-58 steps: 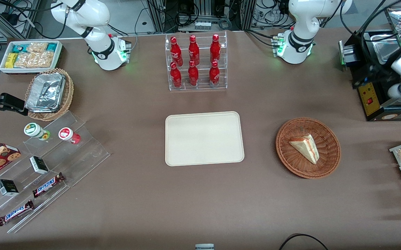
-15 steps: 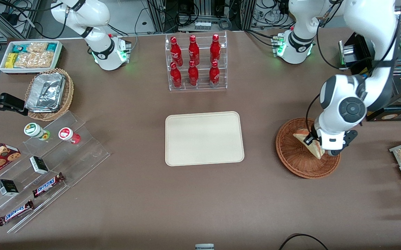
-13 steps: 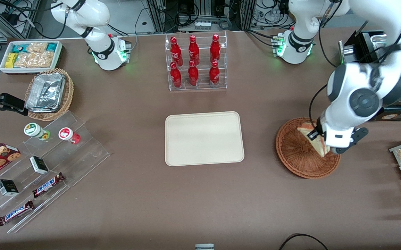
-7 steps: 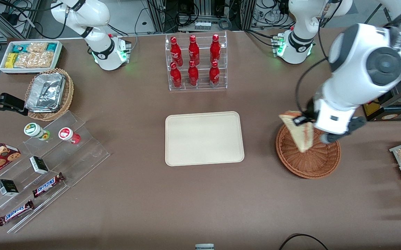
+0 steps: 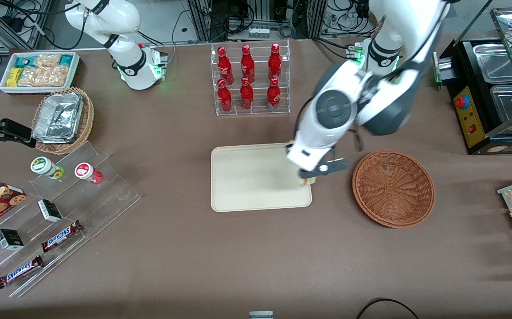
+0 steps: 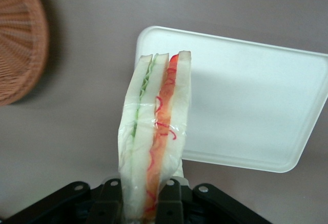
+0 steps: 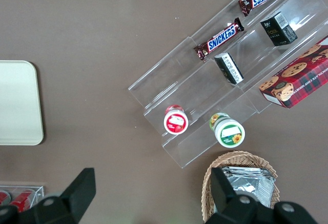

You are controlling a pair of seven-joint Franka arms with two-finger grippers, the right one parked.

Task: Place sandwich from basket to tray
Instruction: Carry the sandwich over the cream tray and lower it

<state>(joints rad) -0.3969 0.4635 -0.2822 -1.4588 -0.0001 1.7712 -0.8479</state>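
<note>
From where I stand, the cream tray lies mid-table. Over its edge nearest the basket hangs the left arm's gripper, fingers pinched on the sandwich, which stands on end in clear wrap, clear of the tray surface. Toward the working arm's end of the table sits the brown wicker basket.
</note>
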